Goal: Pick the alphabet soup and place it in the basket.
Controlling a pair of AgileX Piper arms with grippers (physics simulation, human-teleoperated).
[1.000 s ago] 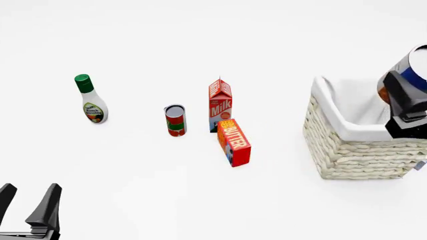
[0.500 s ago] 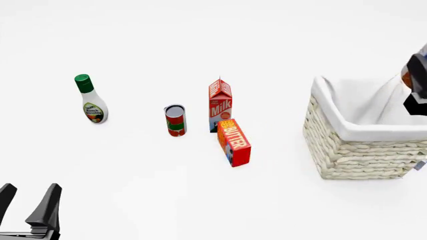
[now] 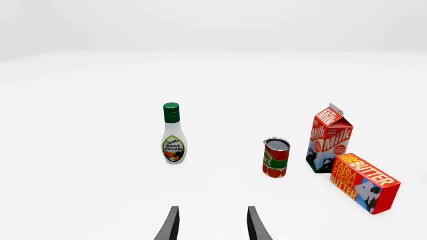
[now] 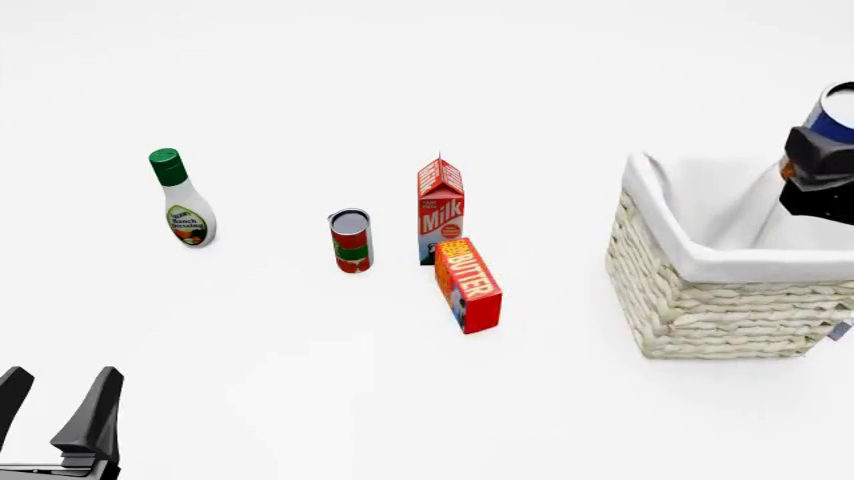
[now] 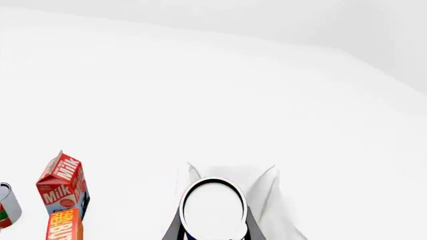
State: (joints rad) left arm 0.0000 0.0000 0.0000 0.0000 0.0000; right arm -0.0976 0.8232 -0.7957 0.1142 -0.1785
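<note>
The alphabet soup (image 4: 839, 112), a can with a blue label and a white top (image 5: 213, 206), hangs tilted over the basket's far right side at the picture's right edge. My right gripper (image 4: 822, 158) is shut on it, one dark finger (image 5: 175, 229) on each side of the can. The basket (image 4: 707, 310) is pale wicker, and its white cloth lining (image 5: 268, 184) shows behind the can in the right wrist view. At the near left, my left gripper (image 4: 56, 408) stands open with nothing between its fingers (image 3: 171, 226).
On the table stand a green-capped dressing bottle (image 4: 179, 200), a red-and-green can (image 4: 351, 241), a milk carton (image 4: 441, 208) and a butter box (image 4: 467, 285) in front of it. All of them are left of the basket.
The right gripper with the can swung right, almost out of the front view, then came back slightly left, higher than a second ago. The left arm has not moved.
</note>
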